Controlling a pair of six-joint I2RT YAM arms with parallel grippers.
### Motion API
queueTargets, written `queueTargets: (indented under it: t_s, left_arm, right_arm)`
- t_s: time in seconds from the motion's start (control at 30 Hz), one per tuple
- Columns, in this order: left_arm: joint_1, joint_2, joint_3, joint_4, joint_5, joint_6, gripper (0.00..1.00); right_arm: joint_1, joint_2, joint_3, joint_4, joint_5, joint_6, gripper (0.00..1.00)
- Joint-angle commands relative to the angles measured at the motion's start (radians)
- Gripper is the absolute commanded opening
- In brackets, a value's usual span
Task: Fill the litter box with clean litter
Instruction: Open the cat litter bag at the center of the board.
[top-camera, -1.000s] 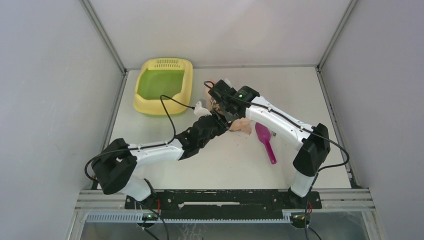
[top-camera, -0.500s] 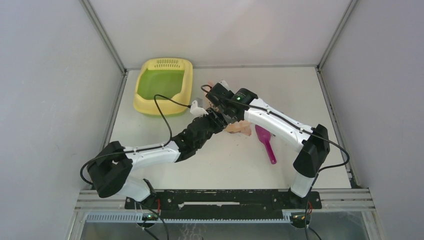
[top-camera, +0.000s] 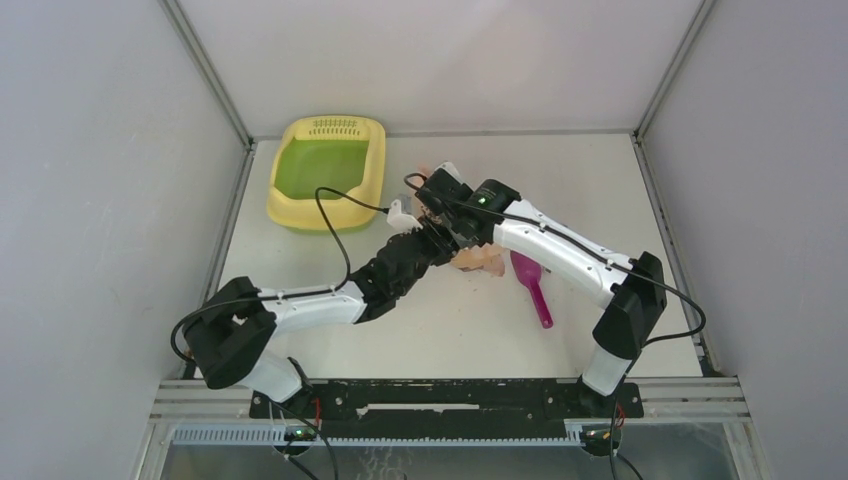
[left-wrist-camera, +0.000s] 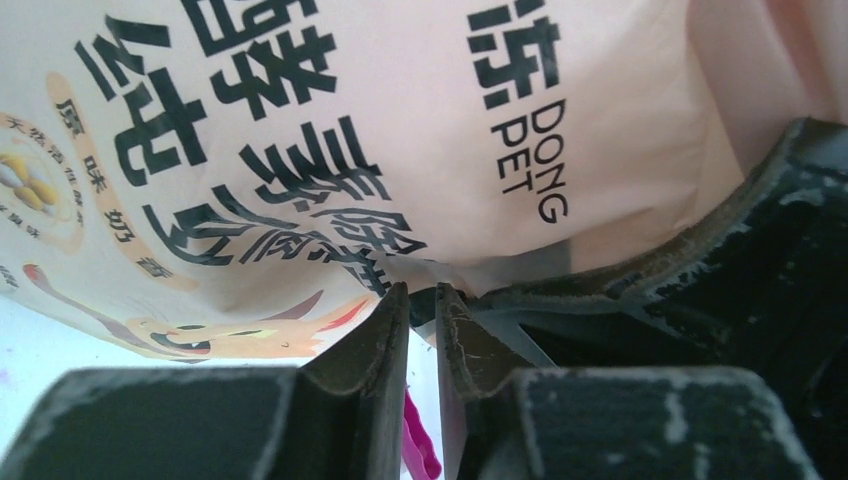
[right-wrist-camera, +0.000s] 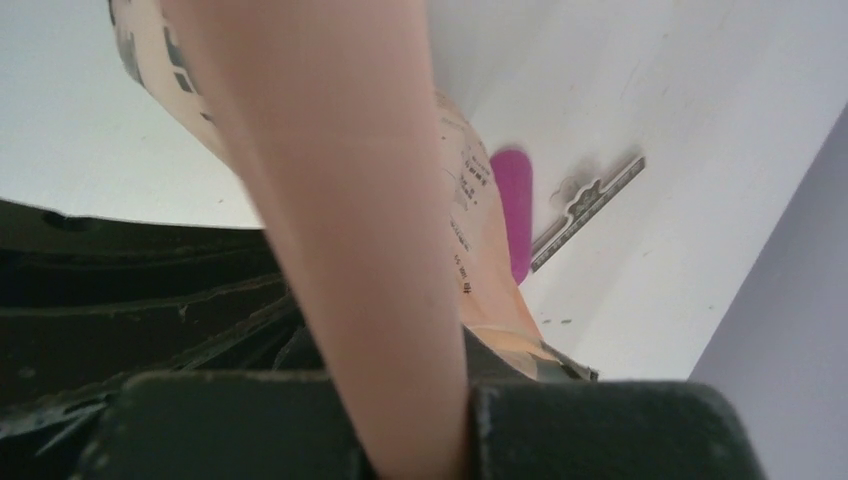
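**Litter box in the far-left corner**

The litter box (top-camera: 300, 214) — a pale yellow, rounded-rectangular plastic tray — sits flat and upright in the far-left corner of the table (top-camera: 600, 175). It shows only in the overhead view. Its long axis runs from near to far, skewed slightly. The slotted grille (top-camera: 335, 128) lies at the far end. The rest of the inside is a smooth, even green floor — ringed by a broad yellow rim.

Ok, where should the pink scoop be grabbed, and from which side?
Take the scoop by its slim handle, the end nearer the arm bases, coming straight down from above. It lies flat on the table, and its wider bowl sits close by the peach bag, so the handle is probably the freer end.
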Motion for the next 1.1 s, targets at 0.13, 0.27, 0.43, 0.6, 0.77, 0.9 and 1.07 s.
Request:
queueTargets:
  t_s: [0.13,0.27,0.43,0.6,0.77,0.9,1.07]
  left_arm:
    - [0.000,-0.080,0.031,-0.013,-0.022,0.065,0.19]
    - [0.004,-0.154,0.001,-0.081,-0.048,0.089,0.19]
    - [0.005,-0.245,-0.032,-0.164,-0.070,0.120,0.19]
    - [0.007,-0.309,-0.064,-0.195,-0.091,0.135,0.20]
    - [0.010,-0.338,-0.097,-0.206,-0.098,0.127,0.20]
    - [0.010,-0.369,-0.136,-0.211,-0.101,0.109,0.20]
    - [0.009,-0.422,-0.185,-0.222,-0.106,0.088,0.20]
  right_arm:
    - [-0.070,-0.101,-0.013,0.251,0.187,-0.163,0.00]
    - [-0.170,-0.096,0.035,0.298,0.247,-0.212,0.00]
    - [-0.224,-0.095,0.108,0.395,0.343,-0.276,0.00]
    - [-0.206,-0.058,0.140,0.482,0.460,-0.369,0.00]
    - [-0.133,0.005,0.126,0.410,0.378,-0.282,0.00]
    - [-0.059,0.062,0.080,0.307,0.180,-0.133,0.00]
    - [0.016,0.106,-0.028,0.318,-0.033,-0.077,0.27]
